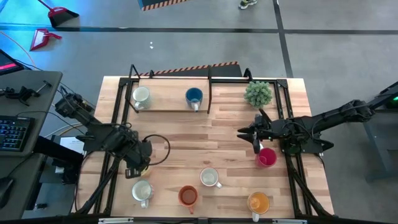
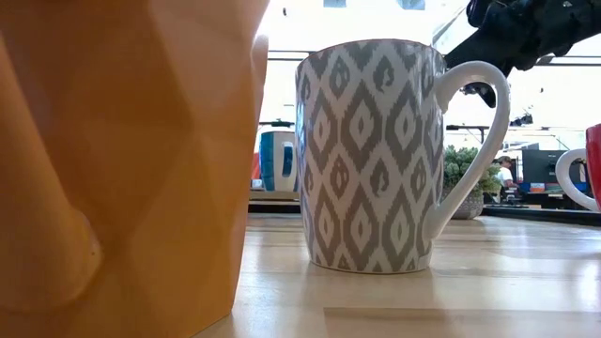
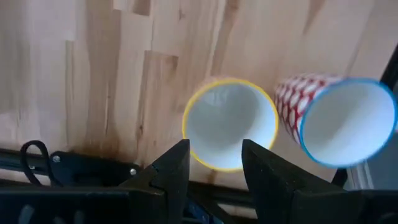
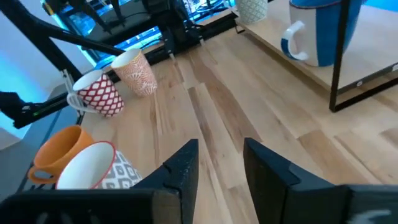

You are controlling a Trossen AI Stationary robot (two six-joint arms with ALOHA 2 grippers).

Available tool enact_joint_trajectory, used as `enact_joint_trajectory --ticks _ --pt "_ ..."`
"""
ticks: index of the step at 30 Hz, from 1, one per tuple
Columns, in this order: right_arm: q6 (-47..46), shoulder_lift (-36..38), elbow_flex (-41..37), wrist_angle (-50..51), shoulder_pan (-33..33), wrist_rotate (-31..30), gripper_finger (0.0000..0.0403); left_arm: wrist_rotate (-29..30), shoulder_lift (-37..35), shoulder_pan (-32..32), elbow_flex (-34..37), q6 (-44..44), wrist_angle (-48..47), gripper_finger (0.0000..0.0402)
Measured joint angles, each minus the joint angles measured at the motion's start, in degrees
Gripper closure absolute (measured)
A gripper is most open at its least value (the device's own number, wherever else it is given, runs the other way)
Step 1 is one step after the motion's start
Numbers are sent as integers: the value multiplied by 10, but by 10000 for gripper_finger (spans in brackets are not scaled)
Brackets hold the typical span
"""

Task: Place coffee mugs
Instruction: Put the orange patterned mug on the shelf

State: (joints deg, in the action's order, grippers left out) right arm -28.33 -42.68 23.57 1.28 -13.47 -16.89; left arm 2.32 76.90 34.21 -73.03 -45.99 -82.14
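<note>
My left gripper [image 1: 138, 167] points straight down near the table's left edge, open, above a yellow-rimmed mug [image 3: 230, 124] that stands on the wood. A red-lattice mug with a blue rim [image 3: 339, 121] stands beside it. My right gripper [image 1: 256, 142] is open and holds nothing [image 4: 221, 149]; it points toward the table's left, with a red mug [image 1: 266, 157] on the table just nearer than it. A grey-patterned mug [image 1: 210, 177], a red-orange mug [image 1: 188, 196] and a yellow-orange mug [image 1: 259, 202] stand along the near edge. A white mug [image 1: 141, 96] and a blue mug [image 1: 194, 96] rest on the far shelf.
A low wooden shelf [image 1: 168, 107] in a black frame runs along the far left. A small green potted plant [image 1: 258, 93] stands at the far right, close to my right gripper. Black frame rails [image 1: 112, 180] run along both side edges. Bare wood lies mid-table [image 1: 199, 140].
</note>
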Motion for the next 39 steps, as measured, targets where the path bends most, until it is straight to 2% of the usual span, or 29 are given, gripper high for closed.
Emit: enact_joint_trajectory --ticks 4,10,19,29,32,39 --pt "8 0 0 4 0 -14 295 17 -1 -28 17 28 32 265" --pt "13 0 0 12 0 -15 295 -16 1 -54 87 51 69 264" --pt "16 0 -1 28 0 -2 295 -32 3 -49 99 54 94 264" --pt "18 0 -1 30 0 -1 295 -48 3 -41 154 53 112 265" --pt "18 0 -1 30 0 2 295 -68 3 -37 179 55 133 265" --pt "18 0 -1 30 0 6 295 -63 3 -38 219 46 182 265"
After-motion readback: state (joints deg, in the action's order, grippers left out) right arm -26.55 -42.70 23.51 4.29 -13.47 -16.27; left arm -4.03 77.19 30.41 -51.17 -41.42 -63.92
